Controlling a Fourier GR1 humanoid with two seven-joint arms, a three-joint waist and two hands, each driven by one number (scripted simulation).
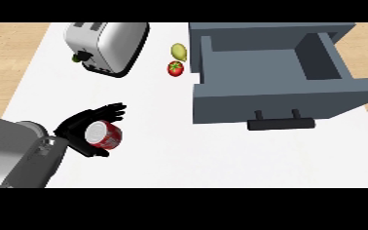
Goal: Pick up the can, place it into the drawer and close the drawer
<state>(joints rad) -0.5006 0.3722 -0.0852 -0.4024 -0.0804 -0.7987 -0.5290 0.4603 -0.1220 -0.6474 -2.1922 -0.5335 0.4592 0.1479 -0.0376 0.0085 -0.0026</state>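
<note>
A red can [106, 135] with a silver top lies tilted by my left hand [75, 127] at the lower left of the white counter [179, 151]. The black fingers and thumb are open on either side of the can. The grey drawer [266, 100] stands pulled open at the right, its hollow inside bare, and its dark handle [282, 123] faces the front. The can is well to the left of the drawer, apart from it. My right hand does not show.
A silver toaster [108, 44] stands at the back left. A red tomato [175, 68] and a yellow-green fruit [179, 51] lie between the toaster and the drawer's left wall. Wooden floor shows past the counter's left edge.
</note>
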